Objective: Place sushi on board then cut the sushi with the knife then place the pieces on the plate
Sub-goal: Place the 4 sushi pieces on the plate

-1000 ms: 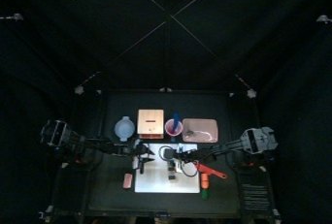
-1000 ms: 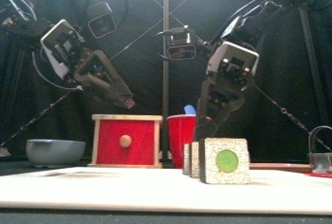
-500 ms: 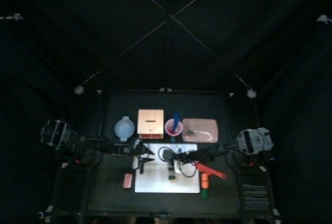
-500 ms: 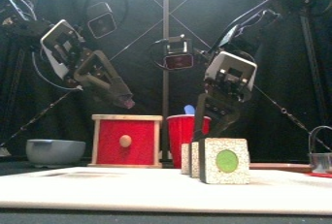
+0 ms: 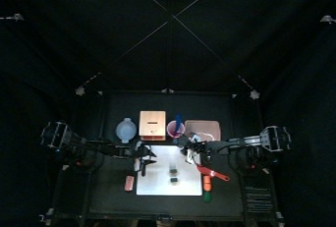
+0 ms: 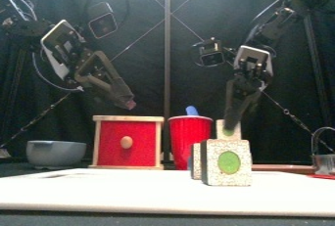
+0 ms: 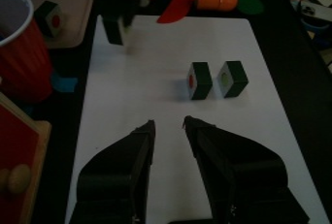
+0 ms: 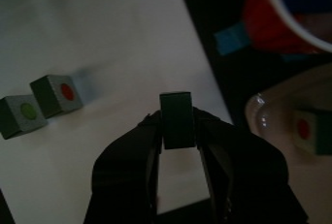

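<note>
My right gripper is shut on a thin dark green sushi slice, held in the air above the white board's back right part. In the front view this slice hangs over the two pieces standing on the board. Those two pieces stand side by side. Another piece lies on the pink tray. My left gripper hovers open and empty over the board's left side. The red knife lies at the board's right edge.
Along the back stand the blue-grey bowl, the wooden box with its red drawer front and the red cup holding the blue knife. A small orange toy lies right of the board.
My right gripper has risen from the sushi on the board and swung right and back with one slice in it. The left arm has stayed still.
</note>
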